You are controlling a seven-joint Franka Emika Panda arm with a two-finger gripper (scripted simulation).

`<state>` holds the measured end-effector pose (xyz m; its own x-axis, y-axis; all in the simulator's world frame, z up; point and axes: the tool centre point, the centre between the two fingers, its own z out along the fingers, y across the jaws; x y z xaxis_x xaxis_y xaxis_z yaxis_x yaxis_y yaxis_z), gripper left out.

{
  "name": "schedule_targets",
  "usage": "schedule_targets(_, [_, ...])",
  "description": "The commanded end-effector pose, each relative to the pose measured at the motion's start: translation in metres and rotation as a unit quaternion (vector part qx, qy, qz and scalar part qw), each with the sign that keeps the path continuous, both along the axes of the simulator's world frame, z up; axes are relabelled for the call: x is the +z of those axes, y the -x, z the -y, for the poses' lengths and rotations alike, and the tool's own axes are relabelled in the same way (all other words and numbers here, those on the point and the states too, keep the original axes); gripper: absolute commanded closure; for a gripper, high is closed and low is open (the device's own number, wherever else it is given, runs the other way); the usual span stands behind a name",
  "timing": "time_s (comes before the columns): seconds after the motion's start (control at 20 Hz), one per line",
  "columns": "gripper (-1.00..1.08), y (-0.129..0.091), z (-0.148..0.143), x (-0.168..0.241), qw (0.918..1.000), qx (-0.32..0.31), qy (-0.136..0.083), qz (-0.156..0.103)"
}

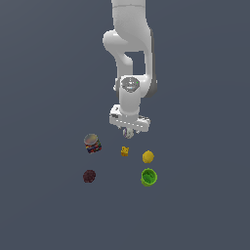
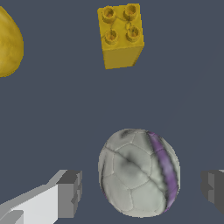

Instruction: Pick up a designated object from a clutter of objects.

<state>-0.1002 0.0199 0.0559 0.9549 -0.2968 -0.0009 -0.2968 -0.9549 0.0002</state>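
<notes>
one arm (image 1: 131,58) is seen lowered over the bench (image 1: 44,205). fingers (image 2: 70,193) are spread wide, nothing gripped; the whitish-grey ball (image 2: 139,173) is flanked by them, gaps either side. yellow brick (image 2: 120,35) is noted nearby.

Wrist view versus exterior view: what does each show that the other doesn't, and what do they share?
Only the wrist view shows the whitish-grey ball's panels and purple stripe, the gaps between it and the hand's open fingers, and the studs on the yellow brick.

Only the exterior view shows the multicoloured can, the dark maroon ball, the green cup and the arm above.

Both show the ball, partly hidden under the hand in the exterior view, the yellow brick and the yellow ball, cropped in the wrist view.
</notes>
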Motion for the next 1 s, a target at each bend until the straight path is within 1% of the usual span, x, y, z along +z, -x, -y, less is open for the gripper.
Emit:
schedule_targets(0.0, [-0.92,0.0002,0.0002,-0.0092,1.0,0.0,0.0,0.0])
schedule_targets(0.3, [-0.92,0.0002,0.0001,-0.0178,1.0,0.0,0.0,0.0])
schedule_targets(0.35, [1.08,0.0002,0.0001,-0.0178,1.0,0.0,0.0,0.0])
schedule_targets(0.95, [1.08,-0.0004,0.0002,-0.0161,1.0,0.0,0.0,0.001])
